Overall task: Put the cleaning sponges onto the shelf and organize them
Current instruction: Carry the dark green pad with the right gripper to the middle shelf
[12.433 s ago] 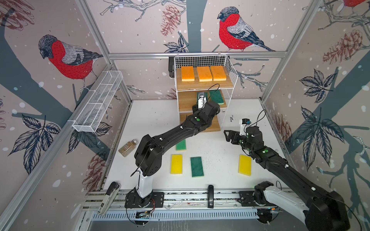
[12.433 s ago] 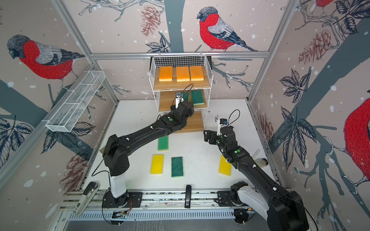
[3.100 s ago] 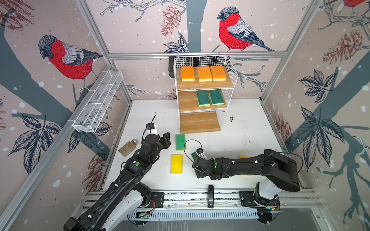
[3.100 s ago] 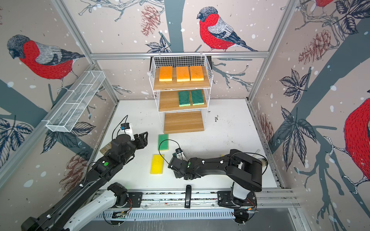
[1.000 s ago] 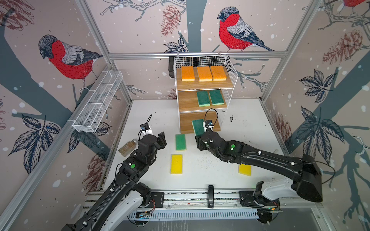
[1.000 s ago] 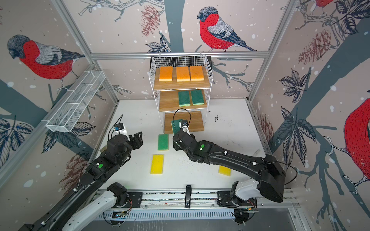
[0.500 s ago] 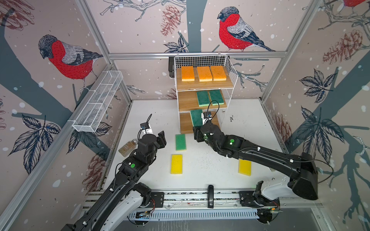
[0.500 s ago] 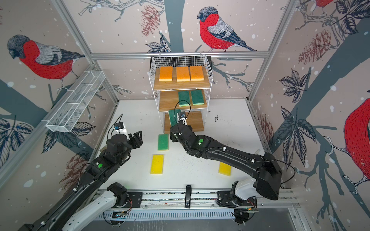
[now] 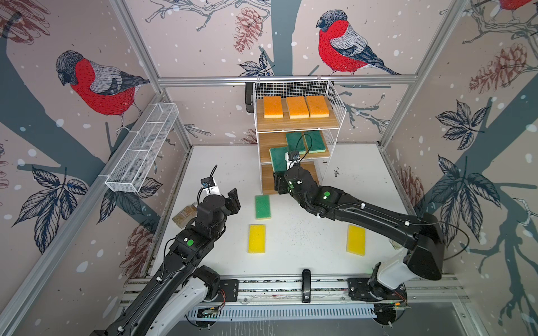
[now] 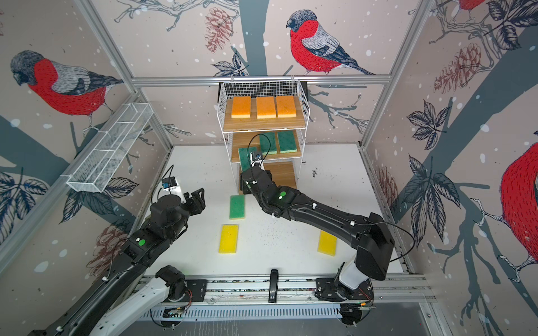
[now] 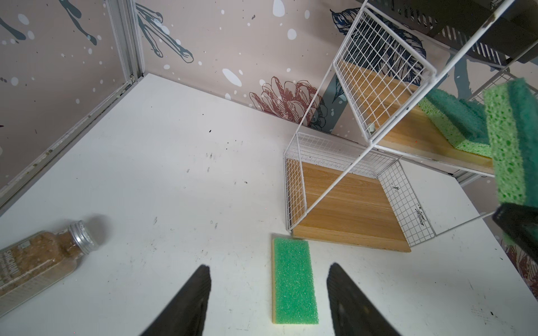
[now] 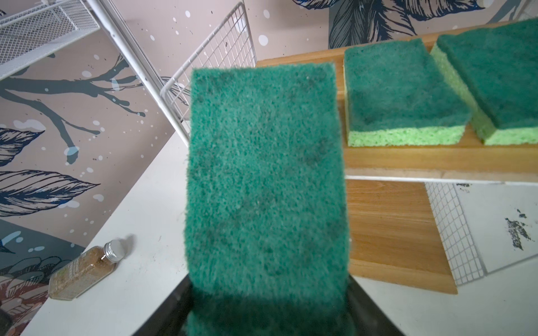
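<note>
Label on jar (image 11: 43, 259) looks like "SHICHIMI", partly blurred. Versus a second ago, the right hand (image 9: 283, 174) gripping the green sponge (image 12: 266, 180) is up from bottom-board height to the left front edge of the shelf's (image 9: 334, 96) middle board (image 9: 266, 145). Scouring face up, long axis pointing into shelf. The left hand (image 11: 269, 270) is open above the bench (image 9: 305, 232).

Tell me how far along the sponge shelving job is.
Done: three orange sponges line the shelf's top board, and two green sponges lie on the middle board. In hand: the right gripper holds a third green sponge at that board's free end. Left: one green sponge and two yellow sponges lie on the table; the bottom board is bare. The left gripper hangs open.
</note>
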`<act>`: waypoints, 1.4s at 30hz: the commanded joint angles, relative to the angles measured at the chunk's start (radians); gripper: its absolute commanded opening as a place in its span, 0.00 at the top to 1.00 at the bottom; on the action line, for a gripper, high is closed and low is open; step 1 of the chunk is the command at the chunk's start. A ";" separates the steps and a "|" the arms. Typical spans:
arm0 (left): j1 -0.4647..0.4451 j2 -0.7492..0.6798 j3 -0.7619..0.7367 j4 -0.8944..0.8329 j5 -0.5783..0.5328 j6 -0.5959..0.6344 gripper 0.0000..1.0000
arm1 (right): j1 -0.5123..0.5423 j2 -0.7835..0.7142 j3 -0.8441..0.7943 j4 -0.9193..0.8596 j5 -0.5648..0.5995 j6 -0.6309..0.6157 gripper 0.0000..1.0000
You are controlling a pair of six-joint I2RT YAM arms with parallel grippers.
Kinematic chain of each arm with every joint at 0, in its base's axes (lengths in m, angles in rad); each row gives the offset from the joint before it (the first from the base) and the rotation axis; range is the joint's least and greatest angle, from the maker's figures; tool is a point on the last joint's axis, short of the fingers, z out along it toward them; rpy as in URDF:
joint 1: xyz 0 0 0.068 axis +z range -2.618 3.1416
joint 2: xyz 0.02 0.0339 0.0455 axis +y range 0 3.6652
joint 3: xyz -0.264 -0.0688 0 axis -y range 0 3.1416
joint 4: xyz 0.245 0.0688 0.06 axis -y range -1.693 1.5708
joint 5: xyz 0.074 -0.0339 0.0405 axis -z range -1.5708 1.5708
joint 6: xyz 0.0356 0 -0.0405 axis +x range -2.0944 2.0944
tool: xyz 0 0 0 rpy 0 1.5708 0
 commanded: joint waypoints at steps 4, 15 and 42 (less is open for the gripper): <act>0.001 0.000 0.001 0.025 0.003 0.022 0.36 | -0.015 0.056 0.059 0.062 0.018 -0.026 0.32; 0.004 0.003 -0.009 0.051 0.011 0.029 0.35 | -0.025 0.160 0.166 0.088 0.037 -0.056 0.31; 0.005 0.021 -0.012 0.100 0.026 0.045 0.36 | -0.075 0.302 0.306 0.090 0.055 -0.012 0.29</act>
